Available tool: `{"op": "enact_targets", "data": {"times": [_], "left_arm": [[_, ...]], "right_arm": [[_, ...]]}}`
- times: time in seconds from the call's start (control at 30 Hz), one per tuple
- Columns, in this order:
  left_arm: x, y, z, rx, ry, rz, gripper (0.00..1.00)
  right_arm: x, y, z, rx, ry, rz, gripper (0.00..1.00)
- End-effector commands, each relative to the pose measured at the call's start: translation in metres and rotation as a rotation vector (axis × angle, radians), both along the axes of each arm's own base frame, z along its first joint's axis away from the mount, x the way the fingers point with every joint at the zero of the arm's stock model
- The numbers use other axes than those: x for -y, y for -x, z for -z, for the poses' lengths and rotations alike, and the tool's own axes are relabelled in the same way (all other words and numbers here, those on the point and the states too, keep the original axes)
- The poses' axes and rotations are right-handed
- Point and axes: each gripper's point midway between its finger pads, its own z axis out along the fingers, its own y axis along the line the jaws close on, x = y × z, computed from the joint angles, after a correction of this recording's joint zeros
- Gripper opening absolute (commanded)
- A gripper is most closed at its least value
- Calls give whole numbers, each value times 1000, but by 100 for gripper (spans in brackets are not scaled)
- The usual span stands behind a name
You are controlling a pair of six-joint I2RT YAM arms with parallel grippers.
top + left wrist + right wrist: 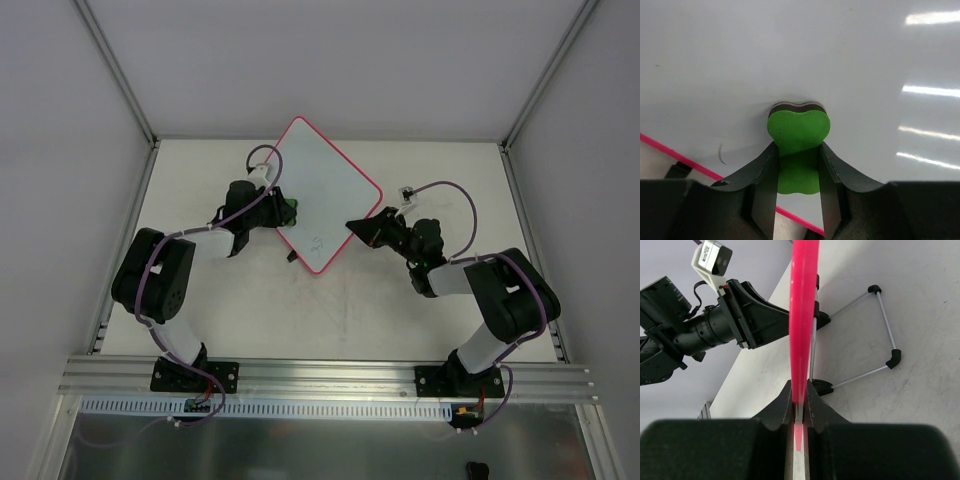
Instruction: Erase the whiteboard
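When taken from the widest thing down, found a pale tabletop carrying everything. Found the whiteboard toward the middle and back of it, turned cornerwise like a diamond between the two arms, white face nearly bare inside a thin pink frame. Appeared raised off the surface on a thin wire stand with black end caps, seen behind the board from the right wrist; could not tell the exact tilt. Judged the board light, stiff and thin, with a slick face offering no purchase: best taken by the frame edge, never by the flat. Judged it also prone to sliding or rocking on that stand under a wiping push, hence needing a steadying hold on the side opposite the push.

Noted the right claw doing just that: closed down hard on the pink rim at the board's right-hand edge, jaws pinching the frame between them with no gap to see. Noted the left claw at the board's left side, closed tight on a small green eraser, gripped by its lower lobe, dark felt side pressed against the white face. Spotted last a small dark curl of ink near the lower corner, just beside the eraser and close to the frame, not yet wiped; judged most of the job done, save that trace.
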Motion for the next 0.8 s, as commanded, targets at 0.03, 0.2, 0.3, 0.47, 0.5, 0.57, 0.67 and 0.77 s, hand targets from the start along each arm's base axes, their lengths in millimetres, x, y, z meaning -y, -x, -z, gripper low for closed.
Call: {"op": "enact_targets", "data": {"times": [0.03, 0.2, 0.3, 0.47, 0.5, 0.57, 0.67, 0.77], "left_arm": [[59, 63, 24, -121, 53, 194, 0], [74, 82, 34, -151, 35, 234, 0], [85, 93, 38, -157, 20, 285, 0], [87, 99, 38, -154, -34, 316, 0], [88, 102, 39, -159, -42, 321, 0], [85, 103, 42, -162, -67, 323, 0], [88, 112, 46, -154, -132, 346, 0], [89, 121, 51, -147, -214, 353, 0]], "right_arm": [[-18, 22, -93, 362, -142, -122, 0], [-18, 22, -94, 367, -144, -123, 0], [-18, 22, -94, 365, -143, -123, 0], [-18, 22, -94, 364, -144, -122, 0], [-18, 23, -94, 366, -144, -123, 0], [-18, 23, -94, 366, -144, -123, 0], [-18, 23, -95, 368, -145, -125, 0], [-17, 22, -96, 365, -148, -119, 0]]}}
